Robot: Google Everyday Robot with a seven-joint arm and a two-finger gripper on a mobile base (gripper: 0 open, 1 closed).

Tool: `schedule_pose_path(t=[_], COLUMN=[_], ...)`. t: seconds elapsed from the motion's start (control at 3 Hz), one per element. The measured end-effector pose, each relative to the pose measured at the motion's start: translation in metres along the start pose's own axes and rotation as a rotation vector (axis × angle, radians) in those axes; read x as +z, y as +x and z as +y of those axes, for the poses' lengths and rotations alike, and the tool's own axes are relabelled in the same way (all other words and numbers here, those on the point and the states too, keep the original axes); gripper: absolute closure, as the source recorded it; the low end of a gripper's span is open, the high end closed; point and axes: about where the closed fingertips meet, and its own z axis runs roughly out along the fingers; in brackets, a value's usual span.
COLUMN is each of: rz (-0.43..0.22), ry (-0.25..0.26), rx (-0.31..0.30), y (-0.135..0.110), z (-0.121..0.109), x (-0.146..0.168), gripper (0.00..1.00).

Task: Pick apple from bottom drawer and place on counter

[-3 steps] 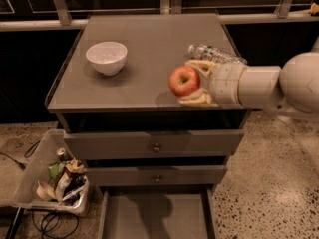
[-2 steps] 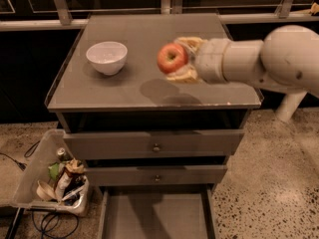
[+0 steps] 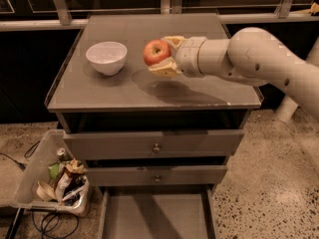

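Camera view looking down on a grey cabinet. One pale robot arm reaches in from the right. Its tool (image 3: 163, 55) is clamped on the apple (image 3: 156, 52), with one yellowish finger above the fruit and one below.

The apple sits at the tool's tip, on the side away from the wrist. Apple and tool hang in the air over the surface (image 3: 149, 91). A soft shadow lies on the glossy grey top just below the tool, and there is a clear gap between fruit and top.

The next move likely depends on that gap. The landing spot is straight down from the tool, so lowering and letting go appears to be all that is left.

The apple is round, with no real long axis. A dimple on its upper side suggests the stem end faces up.

A white bowl (image 3: 106, 58) rests on the surface beyond the tool's tip, near the apple but apart from it.

Far below the tool, at the cabinet's foot, the bottom drawer (image 3: 154, 215) stands pulled open, showing its flat grey floor.
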Motion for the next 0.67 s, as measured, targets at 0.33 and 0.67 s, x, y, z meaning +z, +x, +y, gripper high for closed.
schedule_pose_path(t=[0.33,0.67], rz=[0.004,0.008], ry=[0.007,0.013], rx=[0.093,0.139], y=[0.0210,0.0297], z=[0.0019,0.0020], x=[0.0186,0.0269], gripper=[1.00,1.00])
